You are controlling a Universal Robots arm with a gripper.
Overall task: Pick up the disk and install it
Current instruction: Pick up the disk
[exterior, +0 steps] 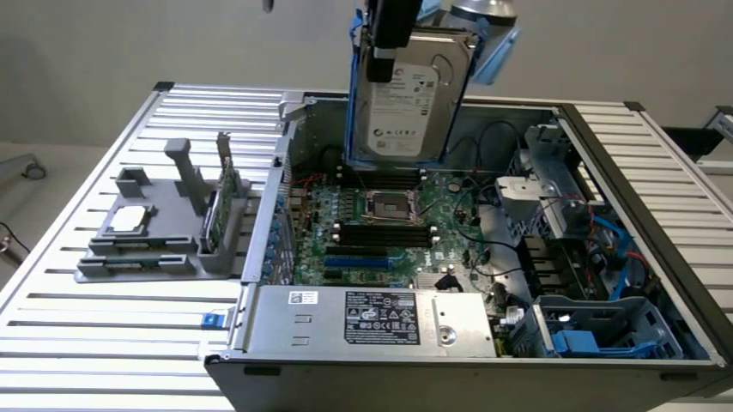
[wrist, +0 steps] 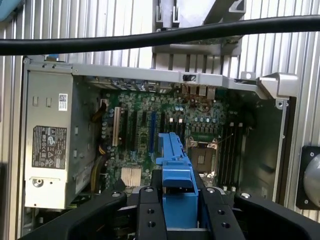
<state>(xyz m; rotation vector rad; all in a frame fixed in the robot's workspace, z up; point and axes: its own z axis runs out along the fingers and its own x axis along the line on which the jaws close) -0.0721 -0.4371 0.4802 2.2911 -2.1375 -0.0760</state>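
Note:
The disk (exterior: 407,103), a silver-grey hard drive with a white label in a blue plastic carrier, hangs upright above the far side of the open computer case (exterior: 275,215). My gripper (exterior: 387,47) is shut on its upper edge from above. In the wrist view the carrier's blue edge (wrist: 175,165) sits clamped between my black fingers (wrist: 150,212), with the motherboard (wrist: 165,125) far below it.
A blue drive cage (exterior: 607,330) sits in the case's near corner at the exterior view's right, and the power supply (exterior: 366,318) lies along the front. A grey fixture (exterior: 149,245) holding a small square chip (exterior: 132,219) stands on the slatted table. A black cable (wrist: 150,37) crosses the wrist view.

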